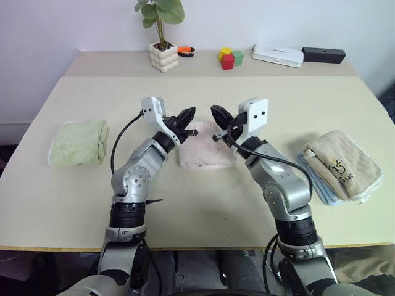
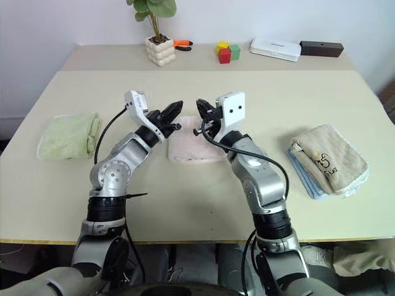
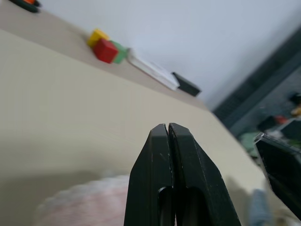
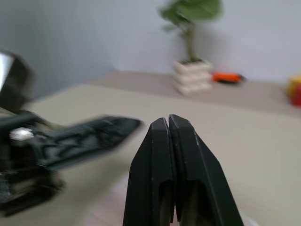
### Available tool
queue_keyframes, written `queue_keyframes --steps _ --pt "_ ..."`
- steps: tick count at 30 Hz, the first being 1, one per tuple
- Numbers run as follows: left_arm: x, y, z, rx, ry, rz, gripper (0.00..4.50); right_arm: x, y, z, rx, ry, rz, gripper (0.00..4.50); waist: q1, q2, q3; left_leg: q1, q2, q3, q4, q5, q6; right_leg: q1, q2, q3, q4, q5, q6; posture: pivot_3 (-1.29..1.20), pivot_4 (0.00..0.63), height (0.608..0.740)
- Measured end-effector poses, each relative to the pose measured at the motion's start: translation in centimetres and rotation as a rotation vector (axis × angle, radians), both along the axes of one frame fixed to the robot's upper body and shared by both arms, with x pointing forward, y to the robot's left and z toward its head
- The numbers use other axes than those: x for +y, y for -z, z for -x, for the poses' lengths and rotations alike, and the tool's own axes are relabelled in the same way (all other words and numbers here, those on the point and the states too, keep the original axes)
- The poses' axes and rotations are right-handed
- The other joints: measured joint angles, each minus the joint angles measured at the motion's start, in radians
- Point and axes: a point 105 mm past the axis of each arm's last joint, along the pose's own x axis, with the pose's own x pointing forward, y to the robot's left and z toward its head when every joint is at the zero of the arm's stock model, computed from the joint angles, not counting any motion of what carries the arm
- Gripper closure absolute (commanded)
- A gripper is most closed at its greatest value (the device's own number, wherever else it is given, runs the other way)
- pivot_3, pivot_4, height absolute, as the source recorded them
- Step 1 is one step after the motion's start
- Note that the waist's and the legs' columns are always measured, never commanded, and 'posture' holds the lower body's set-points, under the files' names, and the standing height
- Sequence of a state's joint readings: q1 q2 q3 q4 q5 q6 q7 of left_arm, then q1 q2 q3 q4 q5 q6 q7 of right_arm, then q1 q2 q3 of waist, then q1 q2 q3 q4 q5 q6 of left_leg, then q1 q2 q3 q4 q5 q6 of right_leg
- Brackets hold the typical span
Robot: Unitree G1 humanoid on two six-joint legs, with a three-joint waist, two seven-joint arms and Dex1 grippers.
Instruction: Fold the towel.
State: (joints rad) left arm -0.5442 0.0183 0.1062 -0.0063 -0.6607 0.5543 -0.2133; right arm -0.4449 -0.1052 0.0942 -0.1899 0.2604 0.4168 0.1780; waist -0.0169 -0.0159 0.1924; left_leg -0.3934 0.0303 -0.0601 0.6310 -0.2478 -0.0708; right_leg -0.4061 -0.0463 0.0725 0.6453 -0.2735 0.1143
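The towel [image 1: 207,151] is pale pink and lies folded into a small rectangle at the middle of the table. Both grippers hover well above it, tips facing each other with a small gap between them. My left gripper [image 1: 189,114] is shut with nothing between its fingers [image 3: 168,141]. Opposite it, my right gripper [image 1: 216,111] is also shut and empty, its fingers [image 4: 168,134] pressed together. In the left wrist view a blurred patch of the towel [image 3: 80,207] lies below the fingers.
A folded light green towel [image 1: 79,142] lies at the left. A tan towel [image 1: 342,162] on a blue cloth lies at the right. Along the back stand a potted plant [image 1: 162,37], an orange tool [image 1: 184,51], coloured blocks [image 1: 229,58], a white box [image 1: 278,55] and a black box [image 1: 323,55].
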Motion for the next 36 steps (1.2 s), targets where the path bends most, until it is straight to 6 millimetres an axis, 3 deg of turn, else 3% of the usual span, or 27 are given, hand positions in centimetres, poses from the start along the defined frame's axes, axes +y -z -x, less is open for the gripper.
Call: queue_keyframes --steps 4,8,10,14,16,19,24,26,31,36 --pt "-1.4 1.6 0.2 0.028 0.034 -0.031 4.49 -1.2 3.6 -1.2 0.099 0.113 -0.018 4.46 -0.001 0.0 0.0 0.0 0.0 0.0 0.0 0.0 0.0 0.0 0.0 0.0 0.0 0.0 0.0 0.0 0.15 0.74" --pt "-2.4 5.7 0.2 0.14 0.042 -0.132 4.49 -2.8 8.1 -1.0 0.165 0.165 0.025 4.46 -0.002 0.0 0.0 0.0 0.0 0.0 0.0 0.0 0.0 0.0 0.0 0.0 0.0 0.0 0.0 0.0 0.15 0.74" --pt "-2.2 7.0 -0.1 0.182 0.013 -0.176 4.49 -3.5 8.5 -0.9 0.134 0.177 0.059 4.46 -0.004 0.0 0.0 0.001 0.0 0.0 0.0 0.0 0.0 0.0 0.0 0.0 0.0 0.0 0.0 0.0 0.15 0.74" --pt "-1.9 7.0 -0.4 0.183 -0.01 -0.185 4.49 -5.6 9.7 -1.0 0.103 0.231 0.193 4.46 -0.005 0.0 -0.001 0.002 0.0 0.0 0.0 0.0 0.0 0.001 0.0 0.0 0.0 0.0 0.0 0.0 0.15 0.74" --pt "-1.6 7.0 -0.4 0.175 -0.006 -0.186 3.95 -6.0 9.7 -1.1 0.099 0.239 0.188 4.5 -0.008 0.0 -0.001 0.002 0.0 0.0 0.0 0.0 0.0 0.001 0.001 0.0 0.001 0.0 0.0 0.0 0.15 0.74" --pt "-1.3 6.7 -0.4 0.153 0.009 -0.185 2.62 -6.0 9.0 -1.3 0.091 0.217 0.14 3.62 -0.01 0.0 -0.001 0.002 0.0 0.0 0.0 0.0 0.0 0.001 0.001 0.0 0.001 0.0 0.0 0.0 0.15 0.74" --pt "-1.2 3.9 0.1 0.068 0.07 -0.102 0.13 -6.8 6.1 -2.3 0.015 0.241 0.099 1.2 -0.02 0.0 0.0 0.001 0.0 0.0 0.0 0.0 0.0 0.001 0.0 0.0 0.001 0.0 0.0 0.0 0.15 0.74" --pt "-1.2 2.2 0.5 0.027 0.093 -0.068 0.0 -8.0 4.5 -2.8 -0.026 0.281 0.1 0.16 -0.021 0.0 0.0 0.001 0.0 0.0 0.0 0.0 0.0 0.001 0.0 0.0 0.001 0.0 0.0 0.0 0.15 0.74" --pt "-0.9 -1.5 1.5 -0.068 0.138 -0.043 0.0 -10.5 1.3 -3.5 -0.109 0.33 0.105 0.07 -0.025 0.0 0.0 0.001 0.0 0.0 0.0 0.0 0.0 0.001 0.0 0.0 0.001 0.0 0.0 0.0 0.15 0.74" --pt "1.5 -1.9 1.4 -0.063 0.103 -0.096 0.0 -10.1 -0.9 -2.2 -0.117 0.083 0.058 0.07 -0.029 0.001 0.0 0.001 0.0 0.0 0.0 0.0 0.0 0.0 0.0 0.0 0.002 0.0 0.0 0.0 0.15 0.74"
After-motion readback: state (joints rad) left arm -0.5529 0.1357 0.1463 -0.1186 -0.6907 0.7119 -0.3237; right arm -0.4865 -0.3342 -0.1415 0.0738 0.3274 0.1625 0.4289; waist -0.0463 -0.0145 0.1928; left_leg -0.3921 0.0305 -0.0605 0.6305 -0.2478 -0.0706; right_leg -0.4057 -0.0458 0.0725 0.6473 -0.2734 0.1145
